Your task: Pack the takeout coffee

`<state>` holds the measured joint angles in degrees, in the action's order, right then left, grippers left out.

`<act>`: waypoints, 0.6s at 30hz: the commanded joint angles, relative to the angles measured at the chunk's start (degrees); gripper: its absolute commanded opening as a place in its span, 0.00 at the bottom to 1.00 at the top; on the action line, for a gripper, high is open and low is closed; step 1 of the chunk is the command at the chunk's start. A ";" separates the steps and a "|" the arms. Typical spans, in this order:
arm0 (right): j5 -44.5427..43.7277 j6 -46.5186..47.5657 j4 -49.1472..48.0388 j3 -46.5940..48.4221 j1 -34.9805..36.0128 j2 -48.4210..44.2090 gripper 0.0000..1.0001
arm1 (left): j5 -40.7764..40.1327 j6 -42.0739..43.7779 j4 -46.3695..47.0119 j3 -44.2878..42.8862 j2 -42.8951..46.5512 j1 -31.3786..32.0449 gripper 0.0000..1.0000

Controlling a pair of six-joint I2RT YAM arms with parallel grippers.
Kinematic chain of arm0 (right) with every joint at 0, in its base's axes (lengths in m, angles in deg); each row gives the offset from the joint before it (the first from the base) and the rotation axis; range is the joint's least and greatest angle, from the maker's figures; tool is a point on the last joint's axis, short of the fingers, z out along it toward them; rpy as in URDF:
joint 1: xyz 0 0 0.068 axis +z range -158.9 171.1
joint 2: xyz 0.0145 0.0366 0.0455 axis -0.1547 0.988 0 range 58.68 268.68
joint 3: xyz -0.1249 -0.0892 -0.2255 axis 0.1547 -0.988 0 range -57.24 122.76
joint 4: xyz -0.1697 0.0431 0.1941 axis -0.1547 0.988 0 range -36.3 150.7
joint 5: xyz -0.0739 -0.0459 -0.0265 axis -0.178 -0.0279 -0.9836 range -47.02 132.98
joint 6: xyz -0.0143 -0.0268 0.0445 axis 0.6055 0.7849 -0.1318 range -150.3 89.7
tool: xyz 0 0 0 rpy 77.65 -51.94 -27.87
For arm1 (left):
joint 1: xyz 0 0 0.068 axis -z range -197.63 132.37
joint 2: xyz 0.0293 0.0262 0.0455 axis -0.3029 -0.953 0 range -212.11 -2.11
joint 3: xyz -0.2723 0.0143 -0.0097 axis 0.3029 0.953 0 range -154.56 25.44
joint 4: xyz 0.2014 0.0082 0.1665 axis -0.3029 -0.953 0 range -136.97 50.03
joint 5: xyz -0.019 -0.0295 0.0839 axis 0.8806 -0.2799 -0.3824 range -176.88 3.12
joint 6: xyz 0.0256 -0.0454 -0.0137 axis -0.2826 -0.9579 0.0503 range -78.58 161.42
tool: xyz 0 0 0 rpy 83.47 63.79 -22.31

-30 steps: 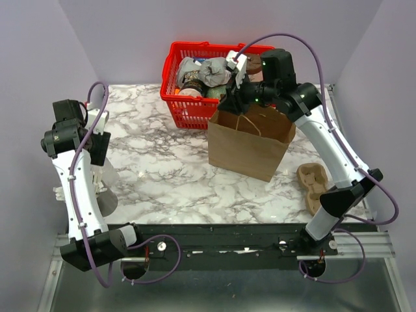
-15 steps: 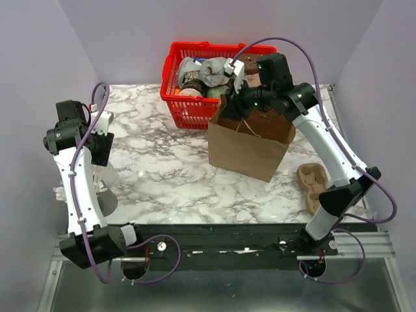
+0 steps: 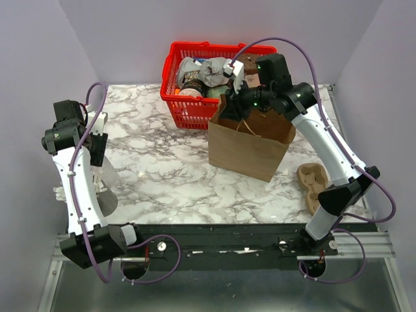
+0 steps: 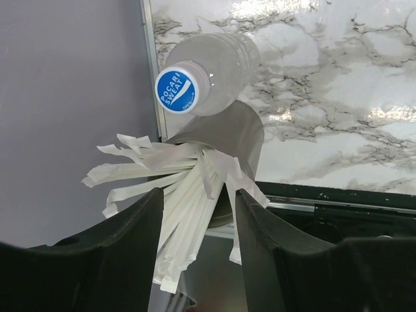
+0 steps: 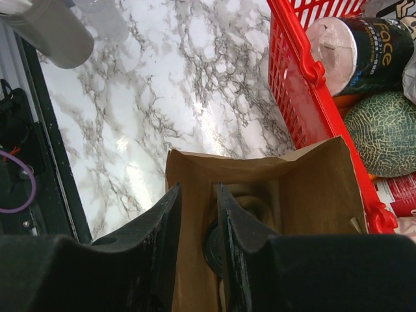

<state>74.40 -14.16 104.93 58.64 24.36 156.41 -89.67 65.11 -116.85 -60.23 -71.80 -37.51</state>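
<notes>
The takeout coffee (image 5: 212, 250) sits deep inside the brown paper bag (image 3: 250, 149), toward the far right corner of the worktop (image 3: 162, 175), with only its black lid showing. The right gripper (image 5: 197, 195) hangs over the bag's mouth, jaws slightly apart around nothing. At the left edge, the left gripper (image 4: 198, 198) is closing its jaws over paper-wrapped straws (image 4: 149, 157).

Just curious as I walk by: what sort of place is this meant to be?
Likely a lab mock-up of a takeout packing counter: a marble-patterned table walled in plain panels, a red basket of groceries, a brown paper bag.
</notes>
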 commanded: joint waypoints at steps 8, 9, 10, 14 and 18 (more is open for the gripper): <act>1.28 -0.23 2.21 1.99 -0.30 1.50 0.37 | -3.02 -0.83 -1.61 2.79 -1.15 -1.65 0.53; 1.28 -0.23 2.13 1.99 -0.30 1.58 0.37 | -3.10 -0.83 -1.52 3.14 -1.24 -1.65 0.52; 1.28 -0.32 2.13 1.90 -0.30 1.58 0.37 | -3.01 -0.83 -1.17 3.23 -1.41 -1.74 0.51; 1.19 -0.41 2.22 1.81 -0.30 1.58 0.37 | -3.72 -0.83 -0.64 3.40 -1.85 -1.92 0.48; 1.19 -0.67 2.30 1.20 -0.30 1.32 0.37 | -3.54 -0.57 -0.29 3.93 -1.85 -1.92 0.45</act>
<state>74.40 -14.20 106.13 58.75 24.36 156.96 -91.42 64.95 -116.83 -56.95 -73.59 -38.69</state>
